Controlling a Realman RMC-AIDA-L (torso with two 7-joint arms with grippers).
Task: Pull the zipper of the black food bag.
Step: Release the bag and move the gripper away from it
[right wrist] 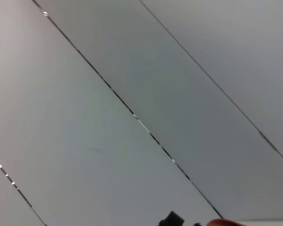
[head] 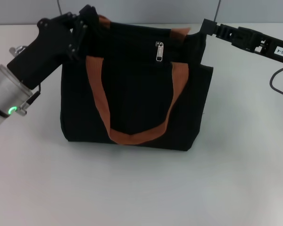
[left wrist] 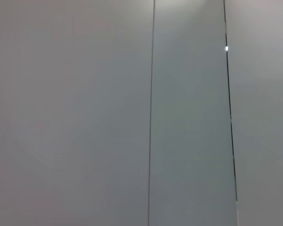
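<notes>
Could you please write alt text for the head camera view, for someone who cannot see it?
A black food bag with orange-brown handles stands upright on a white table, its silver zipper hanging near the top edge. The left gripper is at the bag's upper left corner and the right gripper at its upper right corner.

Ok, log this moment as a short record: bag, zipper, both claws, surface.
bag: black food bag standing upright on the white table
handles: orange-brown straps, front loop hanging down the front face
zipper: silver pull tab hanging near the upper edge, no claw on it
left claw: at the bag's upper left corner
right claw: at the bag's upper right corner
wrist views: wall panels, plus a bit of the bag at the right view's bottom edge
</notes>
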